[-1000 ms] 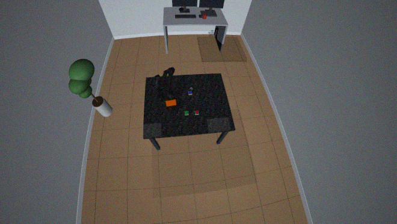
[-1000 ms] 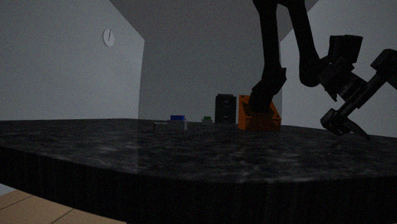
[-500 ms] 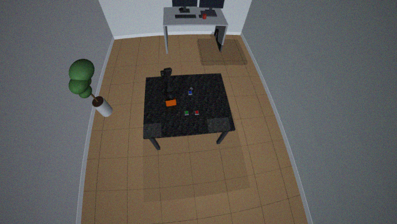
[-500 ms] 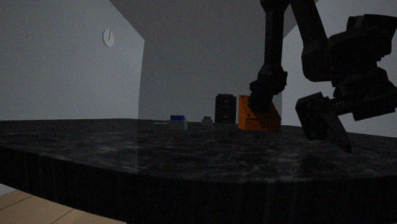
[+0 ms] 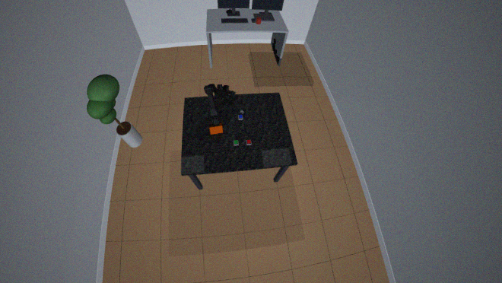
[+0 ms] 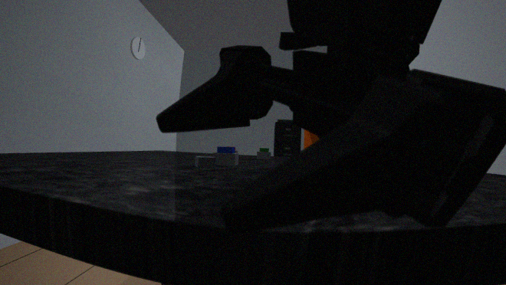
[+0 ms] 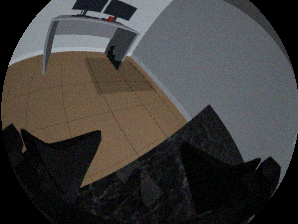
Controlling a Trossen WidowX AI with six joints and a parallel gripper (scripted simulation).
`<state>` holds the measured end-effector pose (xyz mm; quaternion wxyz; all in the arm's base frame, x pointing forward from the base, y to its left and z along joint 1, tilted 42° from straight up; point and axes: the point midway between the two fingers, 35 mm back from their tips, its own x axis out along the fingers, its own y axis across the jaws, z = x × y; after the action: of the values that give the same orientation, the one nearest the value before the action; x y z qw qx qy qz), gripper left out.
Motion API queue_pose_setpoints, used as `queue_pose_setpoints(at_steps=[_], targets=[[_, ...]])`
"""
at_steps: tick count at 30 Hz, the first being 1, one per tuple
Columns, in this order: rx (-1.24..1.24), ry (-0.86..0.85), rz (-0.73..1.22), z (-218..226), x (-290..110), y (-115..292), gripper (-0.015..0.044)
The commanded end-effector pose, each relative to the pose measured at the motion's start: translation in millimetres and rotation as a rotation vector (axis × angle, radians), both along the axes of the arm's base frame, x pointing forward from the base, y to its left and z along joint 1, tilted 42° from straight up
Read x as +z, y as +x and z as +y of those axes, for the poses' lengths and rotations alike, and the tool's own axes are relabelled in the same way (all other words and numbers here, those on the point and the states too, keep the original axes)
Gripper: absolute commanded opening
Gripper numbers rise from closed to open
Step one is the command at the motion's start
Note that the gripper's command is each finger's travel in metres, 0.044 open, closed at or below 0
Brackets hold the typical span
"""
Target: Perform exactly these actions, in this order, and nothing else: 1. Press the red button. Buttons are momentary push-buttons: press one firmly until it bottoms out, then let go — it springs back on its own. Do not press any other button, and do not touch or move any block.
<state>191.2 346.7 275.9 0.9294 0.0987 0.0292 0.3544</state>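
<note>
The red button (image 5: 249, 142) sits on a small pale base toward the table's front, right of the green button (image 5: 236, 142) (image 6: 264, 149). It is not clearly visible in the exterior view and does not show in the wrist view. The blue button (image 5: 240, 117) (image 6: 226, 149) stands farther back. My gripper (image 5: 233, 96) (image 6: 195, 175) (image 7: 141, 141) is open and empty at the table's back edge, far from the red button. The wrist view shows its two dark fingers wide apart, with floor and table edge beyond.
A small grey block (image 5: 242, 112) (image 6: 205, 161) lies close to the blue button. An orange box (image 5: 216, 130) (image 6: 310, 139) stands by the arm's base on the dark table (image 5: 195, 142) (image 6: 96, 176) (image 7: 210, 122). A desk (image 5: 213, 25) (image 7: 75, 21) with monitors stands behind.
</note>
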Motion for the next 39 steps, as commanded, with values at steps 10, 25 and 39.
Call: queue_pose_setpoints(at_steps=[10, 25, 39], targets=[[-0.187, -0.53, -0.086, -61.5, -31.4, 142.5, 0.04], [-0.174, -0.974, 0.419, -216.1, -172.3, 259.1, 0.04], [-0.029, -0.878, 1.034, -395.5, -285.1, 239.2, 0.04]])
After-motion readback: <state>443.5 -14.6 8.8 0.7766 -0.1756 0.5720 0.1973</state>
